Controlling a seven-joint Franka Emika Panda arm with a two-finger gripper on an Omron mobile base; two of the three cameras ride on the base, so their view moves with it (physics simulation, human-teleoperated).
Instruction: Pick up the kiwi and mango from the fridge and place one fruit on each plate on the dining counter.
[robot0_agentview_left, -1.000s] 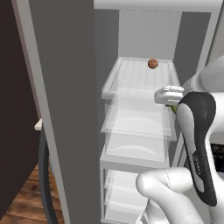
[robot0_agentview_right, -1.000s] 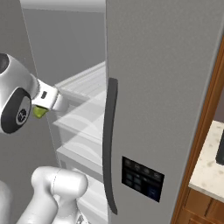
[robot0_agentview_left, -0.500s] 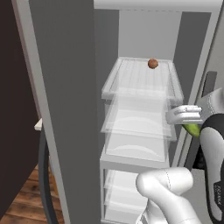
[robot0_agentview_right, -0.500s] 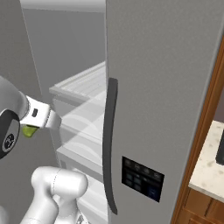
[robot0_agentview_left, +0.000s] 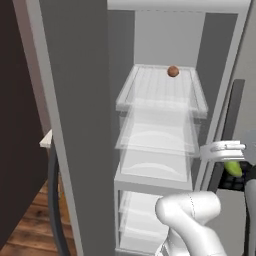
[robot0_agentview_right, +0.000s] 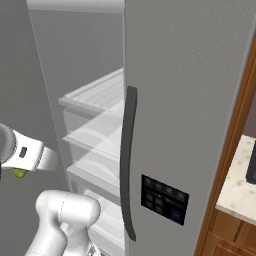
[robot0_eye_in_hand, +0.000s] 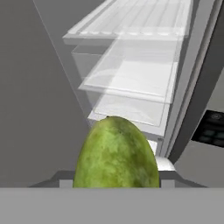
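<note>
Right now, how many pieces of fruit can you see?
2. The kiwi lies on the top shelf of the fridge; the mango is held in the gripper. Others may be hidden.

Grey fridge (robot0_agentview_right: 190, 100) door with dark handle, white shelves, mango (robot0_agentview_right: 19, 173) in gripper (robot0_agentview_right: 30, 162)

The fridge (robot0_agentview_left: 80, 125) stands open, and its white shelves (robot0_agentview_left: 162, 127) sit one above the other like steps. A small brown kiwi (robot0_agentview_left: 173, 71) lies on the top shelf, near the back, a little to the right. The shelves under it look bare. Lower down there are more white shelves (robot0_agentview_left: 137, 220), partly hidden. From the hand view the same shelves (robot0_eye_in_hand: 131, 83) are see-through and pale. The fridge stands on a brown wood floor (robot0_agentview_left: 30, 232).
</note>
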